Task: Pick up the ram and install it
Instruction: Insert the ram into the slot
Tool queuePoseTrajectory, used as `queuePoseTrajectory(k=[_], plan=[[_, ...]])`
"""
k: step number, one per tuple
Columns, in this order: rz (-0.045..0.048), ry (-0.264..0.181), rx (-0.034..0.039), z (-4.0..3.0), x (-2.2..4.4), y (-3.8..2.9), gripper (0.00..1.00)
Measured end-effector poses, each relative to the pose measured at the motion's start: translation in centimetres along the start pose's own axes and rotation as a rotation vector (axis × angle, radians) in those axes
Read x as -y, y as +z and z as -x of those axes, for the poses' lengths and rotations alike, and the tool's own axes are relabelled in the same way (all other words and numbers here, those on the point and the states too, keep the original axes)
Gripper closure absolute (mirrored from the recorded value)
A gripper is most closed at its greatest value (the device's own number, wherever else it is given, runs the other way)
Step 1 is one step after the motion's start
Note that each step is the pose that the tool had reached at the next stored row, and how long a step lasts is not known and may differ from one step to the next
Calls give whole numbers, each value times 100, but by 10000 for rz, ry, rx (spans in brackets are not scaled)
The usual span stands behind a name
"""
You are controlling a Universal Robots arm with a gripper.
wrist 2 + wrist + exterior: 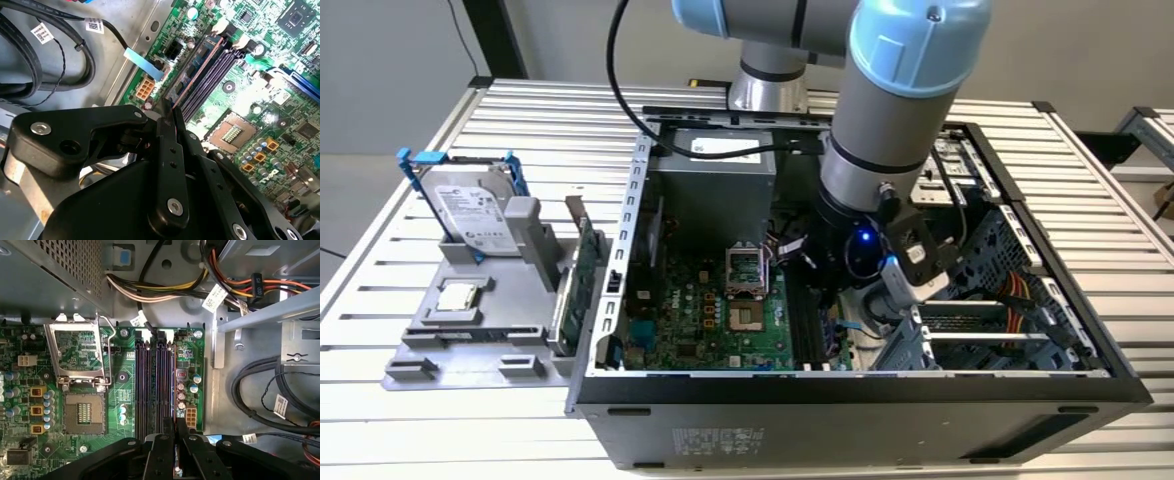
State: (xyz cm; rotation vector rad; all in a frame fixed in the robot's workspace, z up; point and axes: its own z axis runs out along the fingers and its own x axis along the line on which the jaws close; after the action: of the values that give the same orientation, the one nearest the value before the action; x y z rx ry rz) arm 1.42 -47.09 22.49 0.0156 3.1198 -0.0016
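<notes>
Jaws closed on the ram above the memory slots.
The gripper (170, 112) pinches the ram (197, 70) edge-on, aligning it with the motherboard's memory slots (155, 385). From the exterior view's left: hard drive (464, 210) in its holder on the surface, open processor socket (82, 357), then gripper holding the ram over the slots.
</notes>
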Motion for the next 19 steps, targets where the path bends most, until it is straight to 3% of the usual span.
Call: queuePoseTrajectory(k=[6,10,13,19], plan=[[9,0,2,-5,-19,38,100],[-2,0,-8,-6,-18,24,100],[-2,0,-30,-5,-18,-28,100],[-1,-2,-36,-4,10,-31,100]])
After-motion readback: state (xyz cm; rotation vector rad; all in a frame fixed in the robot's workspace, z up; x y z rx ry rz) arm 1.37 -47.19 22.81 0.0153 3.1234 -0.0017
